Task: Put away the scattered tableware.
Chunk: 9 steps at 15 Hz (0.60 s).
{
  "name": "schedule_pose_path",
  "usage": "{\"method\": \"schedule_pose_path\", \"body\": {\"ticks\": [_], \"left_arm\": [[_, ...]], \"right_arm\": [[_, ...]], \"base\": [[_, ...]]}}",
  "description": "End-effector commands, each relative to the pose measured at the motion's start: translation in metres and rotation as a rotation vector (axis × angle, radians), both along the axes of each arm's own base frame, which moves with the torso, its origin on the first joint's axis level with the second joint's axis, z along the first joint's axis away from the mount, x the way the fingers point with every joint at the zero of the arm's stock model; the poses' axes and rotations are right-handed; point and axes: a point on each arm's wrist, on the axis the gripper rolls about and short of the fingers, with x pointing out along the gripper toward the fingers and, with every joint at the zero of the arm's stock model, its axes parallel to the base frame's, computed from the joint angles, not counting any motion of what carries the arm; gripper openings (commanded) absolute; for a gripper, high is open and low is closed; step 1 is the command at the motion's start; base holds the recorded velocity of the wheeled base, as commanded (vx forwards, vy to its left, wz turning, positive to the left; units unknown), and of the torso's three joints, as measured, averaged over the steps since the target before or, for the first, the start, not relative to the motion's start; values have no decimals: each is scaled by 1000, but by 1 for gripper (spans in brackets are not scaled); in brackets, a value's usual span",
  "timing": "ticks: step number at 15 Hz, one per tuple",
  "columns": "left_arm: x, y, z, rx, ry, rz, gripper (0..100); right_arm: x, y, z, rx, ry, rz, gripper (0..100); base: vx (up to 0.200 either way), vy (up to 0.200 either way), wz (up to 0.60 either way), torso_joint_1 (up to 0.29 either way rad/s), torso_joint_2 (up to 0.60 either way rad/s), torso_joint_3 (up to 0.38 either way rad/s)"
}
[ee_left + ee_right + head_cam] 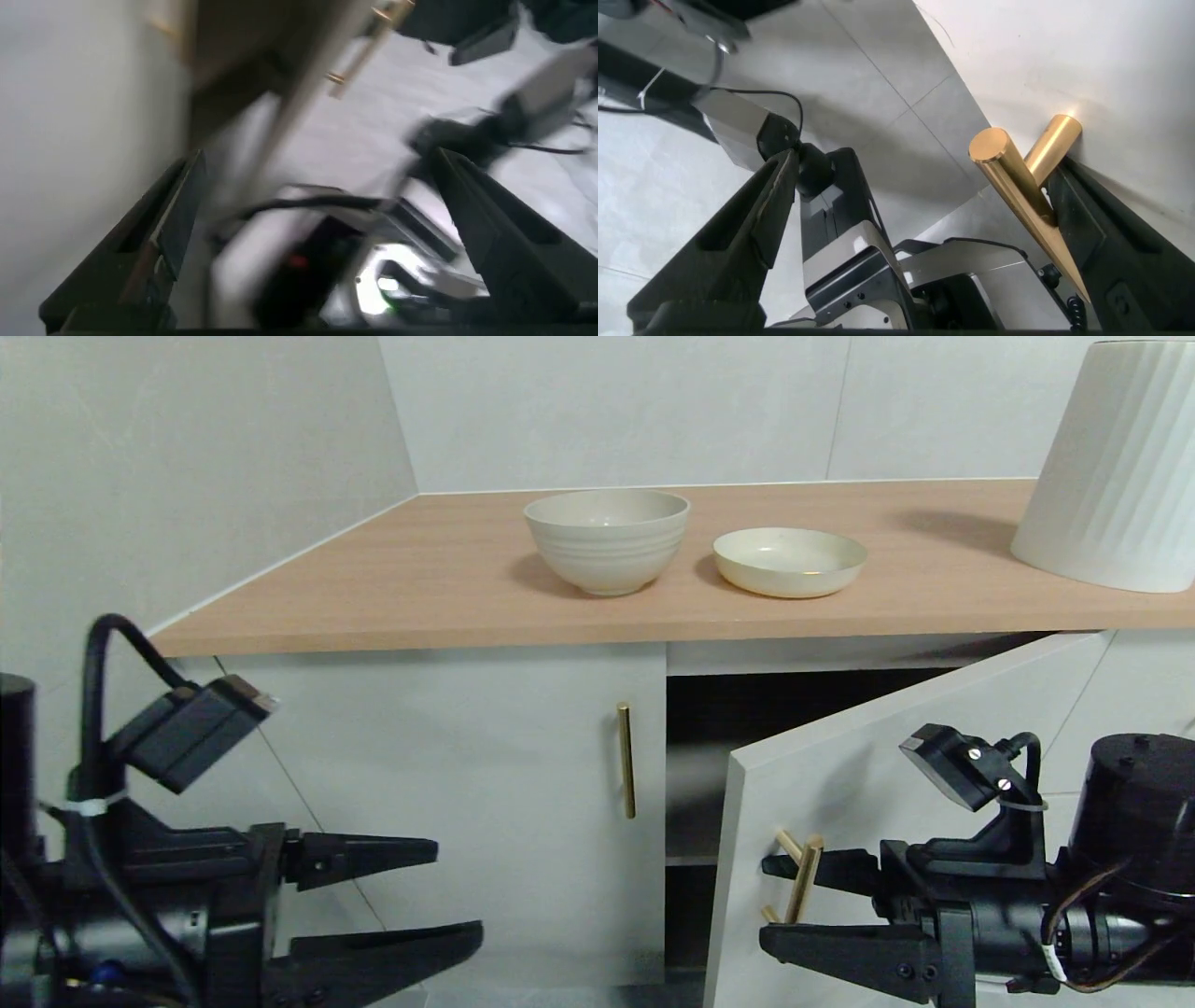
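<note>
Our right tool (764,902) sits nearest, jaws wide, straddling the brass bar handle (803,889) of the half-open white cupboard door (868,747), the bar close against one finger. Our left tool (457,889) hangs wide and empty. We judge the door swings best if we close squarely on the bar and follow its arc. Up on the wooden bench (420,579) stand the ribbed grey ceramic bowl (607,539) and shallow cream dish (790,562), just beside each other.
</note>
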Motion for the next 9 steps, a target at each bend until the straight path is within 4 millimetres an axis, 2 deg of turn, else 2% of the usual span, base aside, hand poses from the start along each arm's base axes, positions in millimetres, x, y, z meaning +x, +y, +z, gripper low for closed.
{"method": "schedule_pose_path", "body": {"ticks": [1,6,7,9], "left_arm": [[14,-17,-29,39,108,-42,100],[17,-19,-33,43,112,-38,100],[17,-19,-33,43,111,-38,0],[19,-20,-32,41,108,-39,0]], "right_arm": [[1,1,-3,-9,11,0,100],[2,2,-5,-14,19,0,100],[2,2,-5,-14,19,0,100],[2,2,-5,-14,19,0,100]], "base": [[0,0,0,0,0,0],[0,0,0,0,0,0],[0,0,0,0,0,0],[0,0,0,0,0,0]]}}
